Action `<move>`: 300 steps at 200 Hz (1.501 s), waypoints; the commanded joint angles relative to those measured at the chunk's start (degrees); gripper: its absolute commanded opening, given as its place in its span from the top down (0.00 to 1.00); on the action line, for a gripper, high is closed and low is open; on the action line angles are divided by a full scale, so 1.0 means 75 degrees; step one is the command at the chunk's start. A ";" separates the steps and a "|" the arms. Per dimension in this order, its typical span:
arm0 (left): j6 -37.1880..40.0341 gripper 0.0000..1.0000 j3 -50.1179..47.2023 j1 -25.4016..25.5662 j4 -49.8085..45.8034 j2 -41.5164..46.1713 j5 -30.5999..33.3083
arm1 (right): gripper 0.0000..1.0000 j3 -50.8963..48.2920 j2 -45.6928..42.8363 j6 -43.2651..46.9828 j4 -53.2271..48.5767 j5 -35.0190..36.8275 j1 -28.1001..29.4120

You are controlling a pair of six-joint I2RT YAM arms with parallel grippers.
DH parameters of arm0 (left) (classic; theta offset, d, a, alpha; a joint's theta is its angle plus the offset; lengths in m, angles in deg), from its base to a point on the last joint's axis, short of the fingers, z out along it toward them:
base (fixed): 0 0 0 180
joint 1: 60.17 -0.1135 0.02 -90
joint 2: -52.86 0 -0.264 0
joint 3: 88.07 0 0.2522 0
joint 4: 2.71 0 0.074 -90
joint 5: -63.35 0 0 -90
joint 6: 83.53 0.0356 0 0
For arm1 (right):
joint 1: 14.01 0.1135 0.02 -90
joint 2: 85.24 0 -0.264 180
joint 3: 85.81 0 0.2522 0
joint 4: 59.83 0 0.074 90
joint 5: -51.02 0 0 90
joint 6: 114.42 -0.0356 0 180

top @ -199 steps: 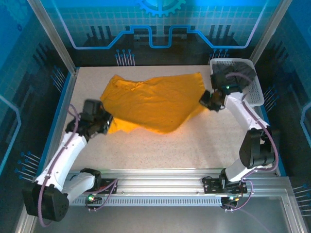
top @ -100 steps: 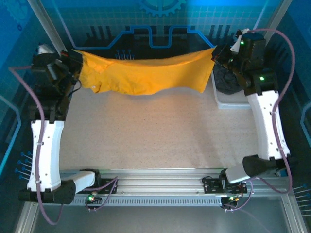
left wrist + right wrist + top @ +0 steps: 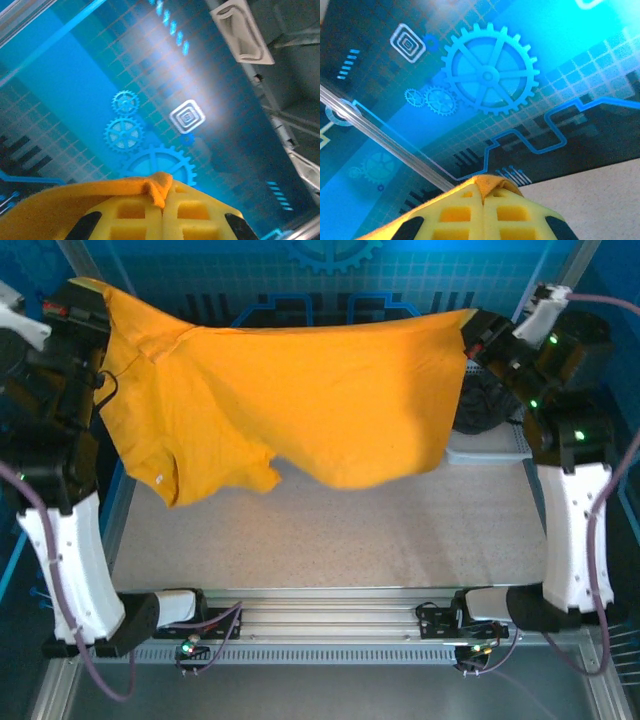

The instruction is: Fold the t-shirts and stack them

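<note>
Two grippers hold one garment in the air between them. At the left, the left gripper (image 3: pixel 85 302) stands high. Its wrist view shows the yellow fingers (image 3: pixel 147 222) pressed together with a fold of orange cloth nipped at their tips. From there the orange-yellow t-shirt (image 3: pixel 310 390) spans sideways above the table (image 3: pixel 350 535), its long axis running left to right. What looks like a short sleeve (image 3: pixel 225 465) droops on the left half, and the loose lower edge sags toward the near side. At the right, the right gripper (image 3: pixel 478 338) pinches the opposite corner the same way, fingers closed on cloth. Just beyond it the dark grey t-shirt (image 3: pixel 488 405) lies in the white mesh basket (image 3: pixel 490 450). This looks like the spreading step. Each arm holds an end, so both would need to lower together to lay the shirt flat.
</note>
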 commanded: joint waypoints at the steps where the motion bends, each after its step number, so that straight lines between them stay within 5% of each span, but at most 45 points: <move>1: -0.0360 1.00 -0.0218 -0.0413 -0.0317 -0.1061 -0.0770 | 1.00 0.0239 0.1050 -0.0303 0.0365 -0.0709 -0.0070; 47: -0.1105 1.00 -0.0156 -0.1053 0.0291 -0.2693 -0.2490 | 1.00 0.2301 0.3523 -0.0318 0.0112 -0.1451 -0.0007; 88: -0.1160 1.00 0.0797 -0.1313 0.0463 -0.3501 -0.3021 | 1.00 0.6504 0.6095 -0.0393 -0.1221 -0.1691 -0.0142; 121: -0.1391 1.00 0.2671 -0.1425 0.0317 -0.3947 -0.3217 | 1.00 0.6541 0.6035 -0.0883 -0.0727 -0.1705 -0.0469; 149: -0.1442 1.00 0.3324 -0.1425 -0.0200 -0.3519 -0.3033 | 1.00 0.5598 0.5172 -0.0953 -0.0458 -0.1582 -0.0873; 172: -0.1307 1.00 0.2159 -0.1360 -0.0846 -0.2157 -0.2728 | 1.00 0.4453 0.4275 -0.0776 -0.0429 -0.1612 -0.1214; 220: -0.2391 1.00 -0.5289 -0.0953 -0.0802 0.2209 -0.2133 | 1.00 -0.1304 0.1121 -0.0485 0.0340 -0.1048 -0.1345; 236: -0.2912 0.82 -0.7391 -0.0603 -0.0747 0.3129 -0.2558 | 1.00 -0.3654 0.0106 -0.0578 0.0493 -0.0592 -0.1282; 270: -0.3505 0.43 -1.0227 0.0361 -0.0779 0.3926 -0.3066 | 0.49 -0.6576 -0.0537 -0.0312 -0.0243 0.0270 -0.1226; 300: -0.3128 0.39 -1.0662 0.0598 -0.1385 0.3801 -0.2802 | 0.43 -0.7035 -0.0408 0.0045 -0.0790 0.0704 -0.0981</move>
